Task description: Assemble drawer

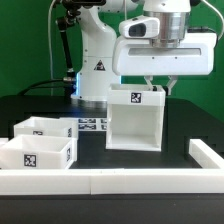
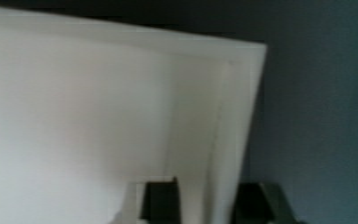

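Note:
The white drawer casing (image 1: 135, 120) stands upright on the black table with its open side facing the camera and a tag on its top front. My gripper (image 1: 160, 87) is right above its top right edge. In the wrist view the casing's wall (image 2: 87, 110) fills the left and middle of the picture. The gripper (image 2: 211, 205) has one dark finger (image 2: 158, 203) on each side of the thin wall edge, still closing on it. Two shallow white trays (image 1: 45, 128) (image 1: 35, 155), each with a tag, lie at the exterior view's left.
A low white border rail (image 1: 130, 182) runs along the table's front and up the exterior view's right side. The marker board (image 1: 90, 125) lies flat between the trays and the casing. The arm's base (image 1: 95, 60) stands behind.

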`<state>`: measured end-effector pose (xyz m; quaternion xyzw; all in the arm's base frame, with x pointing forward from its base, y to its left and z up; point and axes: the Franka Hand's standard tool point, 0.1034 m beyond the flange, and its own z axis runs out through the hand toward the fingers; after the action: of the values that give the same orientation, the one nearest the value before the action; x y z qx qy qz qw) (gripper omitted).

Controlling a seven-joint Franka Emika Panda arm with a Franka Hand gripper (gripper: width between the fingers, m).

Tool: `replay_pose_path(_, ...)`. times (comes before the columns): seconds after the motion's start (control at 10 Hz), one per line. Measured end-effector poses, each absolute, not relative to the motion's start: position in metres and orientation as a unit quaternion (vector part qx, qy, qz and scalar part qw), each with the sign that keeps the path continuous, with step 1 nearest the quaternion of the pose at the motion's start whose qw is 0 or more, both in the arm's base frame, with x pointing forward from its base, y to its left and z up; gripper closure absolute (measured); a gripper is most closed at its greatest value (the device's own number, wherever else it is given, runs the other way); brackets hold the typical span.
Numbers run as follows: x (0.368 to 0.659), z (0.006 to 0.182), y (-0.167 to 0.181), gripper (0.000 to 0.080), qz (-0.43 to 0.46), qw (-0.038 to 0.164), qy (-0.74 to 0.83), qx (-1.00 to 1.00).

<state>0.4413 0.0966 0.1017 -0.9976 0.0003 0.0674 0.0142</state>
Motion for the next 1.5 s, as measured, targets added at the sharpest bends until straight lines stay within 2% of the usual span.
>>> replay_pose_path(0.1, 0.441, 0.102, 0.097, 0.0762, 0.068, 0.014, 0.0, -0.998)
replay_pose_path(0.7, 0.443, 0.101, 0.096, 0.0762, 0.069, 0.015, -0.003, -0.998)
replay_pose_path(1.5, 0.544, 0.102, 0.099, 0.0762, 0.014, 0.041, -0.036, -0.998)
